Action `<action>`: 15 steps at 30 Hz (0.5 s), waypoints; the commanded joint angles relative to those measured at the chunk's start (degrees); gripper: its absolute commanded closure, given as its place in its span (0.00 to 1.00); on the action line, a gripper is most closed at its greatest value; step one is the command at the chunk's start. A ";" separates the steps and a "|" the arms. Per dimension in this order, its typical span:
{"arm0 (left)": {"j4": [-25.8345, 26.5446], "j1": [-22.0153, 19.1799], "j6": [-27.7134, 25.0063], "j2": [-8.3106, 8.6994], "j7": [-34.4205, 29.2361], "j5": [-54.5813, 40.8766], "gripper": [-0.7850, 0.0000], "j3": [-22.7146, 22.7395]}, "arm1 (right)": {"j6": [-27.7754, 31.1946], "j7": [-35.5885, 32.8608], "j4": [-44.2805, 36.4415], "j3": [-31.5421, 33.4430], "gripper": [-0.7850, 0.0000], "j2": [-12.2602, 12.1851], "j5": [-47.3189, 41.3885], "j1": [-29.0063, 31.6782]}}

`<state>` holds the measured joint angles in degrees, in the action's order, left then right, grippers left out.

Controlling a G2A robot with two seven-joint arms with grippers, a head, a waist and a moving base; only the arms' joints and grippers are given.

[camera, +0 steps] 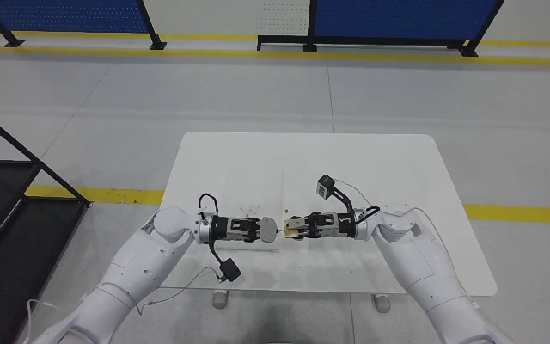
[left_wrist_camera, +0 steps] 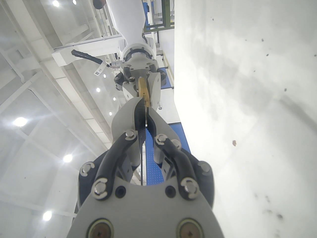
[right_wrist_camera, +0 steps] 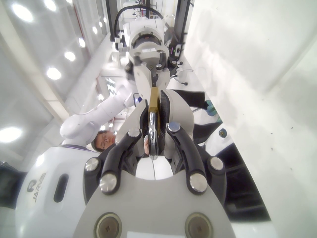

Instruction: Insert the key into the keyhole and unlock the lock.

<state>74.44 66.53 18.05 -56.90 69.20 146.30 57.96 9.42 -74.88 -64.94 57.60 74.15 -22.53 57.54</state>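
low in the middle of the top view, over the front part of the white table, the two arms sat pointing straight at each other, tip to tip. the left gripper was on the left side of the frame and the right gripper on the right. the lock was just a small brass spot between them, tucked closer to the right one.

the right wrist view made that side pretty obvious. the right gripper's fingers were clamped on the brass body of the lock, one on each flat side, and the silver shackle pointed back toward the wrist.

from the left wrist view, the left gripper was pinched nearly closed on the key, which only showed as a thin dark edge between the pads. its tips were a short gap away from the end of the lock opposite the shackle, and the key lined up with the lock body. honestly couldn't tell how far in it went, since the fingers covered that spot.

both grippers and the lock were held up off the table, not touching it. the tabletop had a few dark specks on it. around the table were blue panels along the top of the frame, a yellow floor line on the left and a black rack at the left edge.
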 commanded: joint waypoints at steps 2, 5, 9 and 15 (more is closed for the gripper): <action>-0.43 -0.41 0.19 -0.15 -0.10 -0.18 1.00 -0.51 | 0.00 0.00 0.00 0.00 1.00 0.00 0.00 0.00; -0.86 -0.81 0.40 -0.32 -0.30 -0.25 1.00 -1.03 | 0.00 0.00 0.00 0.00 1.00 0.00 0.00 0.00; -1.39 -1.20 0.60 -0.50 -0.65 -0.19 1.00 -1.68 | 0.00 0.00 0.00 0.00 1.00 0.00 0.00 0.00; -1.82 -1.62 1.20 -0.75 -1.26 -0.31 1.00 -2.40 | 0.00 0.00 0.00 0.00 1.00 0.00 0.00 0.00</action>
<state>72.65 64.97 19.15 -57.62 68.02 146.03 55.62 9.42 -74.88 -64.94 57.60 74.15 -22.53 57.54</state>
